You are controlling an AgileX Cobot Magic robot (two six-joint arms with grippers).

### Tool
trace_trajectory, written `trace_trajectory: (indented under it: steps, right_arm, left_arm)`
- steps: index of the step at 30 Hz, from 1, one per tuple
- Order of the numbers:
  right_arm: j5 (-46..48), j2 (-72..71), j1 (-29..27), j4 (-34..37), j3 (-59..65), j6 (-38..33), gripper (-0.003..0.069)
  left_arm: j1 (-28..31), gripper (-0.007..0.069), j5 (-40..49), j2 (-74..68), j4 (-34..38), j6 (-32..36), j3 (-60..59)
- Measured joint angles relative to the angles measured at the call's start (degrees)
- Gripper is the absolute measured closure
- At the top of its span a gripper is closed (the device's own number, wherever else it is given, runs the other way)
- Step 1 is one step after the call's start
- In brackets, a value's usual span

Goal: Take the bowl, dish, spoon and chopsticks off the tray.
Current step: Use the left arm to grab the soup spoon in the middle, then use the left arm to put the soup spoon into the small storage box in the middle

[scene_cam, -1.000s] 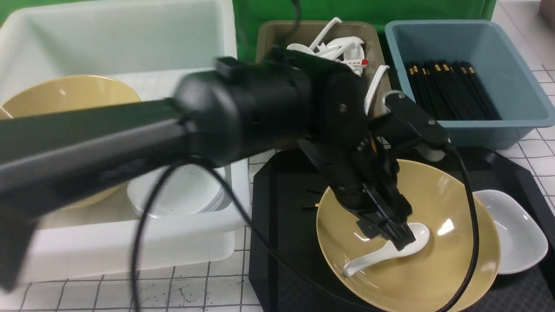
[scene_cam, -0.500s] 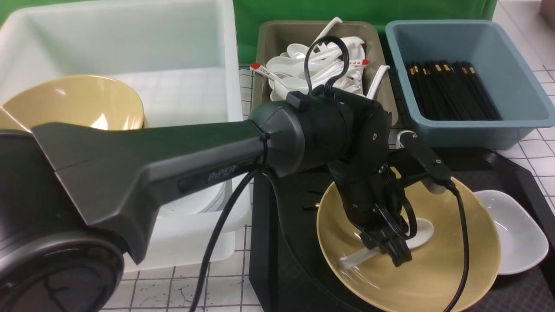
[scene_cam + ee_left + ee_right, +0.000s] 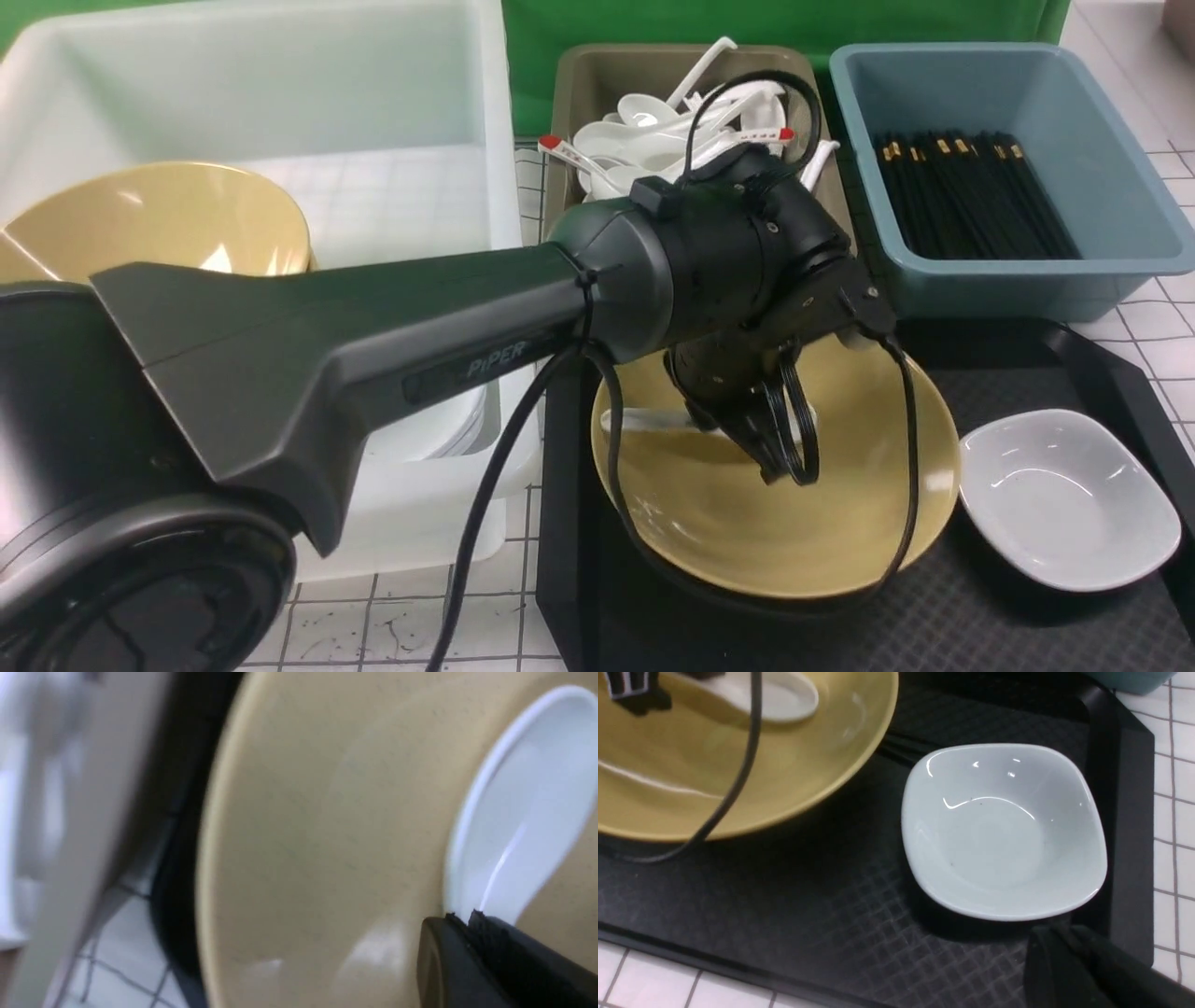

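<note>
The tan bowl (image 3: 747, 532) sits on the left part of the black tray (image 3: 1027, 392). My left gripper (image 3: 775, 471) hangs inside the bowl, shut on the rim of the white spoon (image 3: 514, 826). The spoon's handle (image 3: 644, 420) points left across the bowl. The white dish (image 3: 1064, 499) rests on the tray to the right of the bowl and apart from it. My right gripper (image 3: 1057, 933) is shut and empty, held high above the table. The chopsticks (image 3: 900, 748) show only as thin black sticks poking out from under the bowl's rim.
A translucent white tub (image 3: 280, 112) on the left holds tan bowls (image 3: 159, 224). Behind the tray stand an olive bin of white spoons (image 3: 653, 140) and a blue bin of black chopsticks (image 3: 971, 196). My left arm spans the tub's front.
My left gripper closed on the spoon and moved to the left and downward. The bowl slid left on the tray, away from the dish.
</note>
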State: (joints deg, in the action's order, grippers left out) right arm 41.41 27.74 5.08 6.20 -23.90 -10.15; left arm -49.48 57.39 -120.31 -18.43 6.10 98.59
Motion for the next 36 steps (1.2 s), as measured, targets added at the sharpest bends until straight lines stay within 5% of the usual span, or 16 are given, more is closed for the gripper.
trace_trajectory:
  steps: [9,18,27,36]
  right_arm:
    - [0.0,-0.05,0.0,0.0,0.0,0.05,0.0589]
    - [-0.4,-0.05,0.0,0.0,0.0,0.05,0.0583]
    - [-0.83,-0.05,0.0,0.0,0.0,0.05,0.0575]
    - [-0.87,-0.05,0.0,0.0,0.0,0.65,0.0568]
  left_arm:
    - [0.0,0.0631,12.01,1.76,9.27,7.42,6.88]
    - [2.11,0.0631,11.84,5.93,12.42,10.91,15.83]
    - [14.41,0.0631,-9.34,4.04,20.47,7.64,19.41]
    - [18.39,0.0609,-26.25,-9.78,20.34,5.06,19.34]
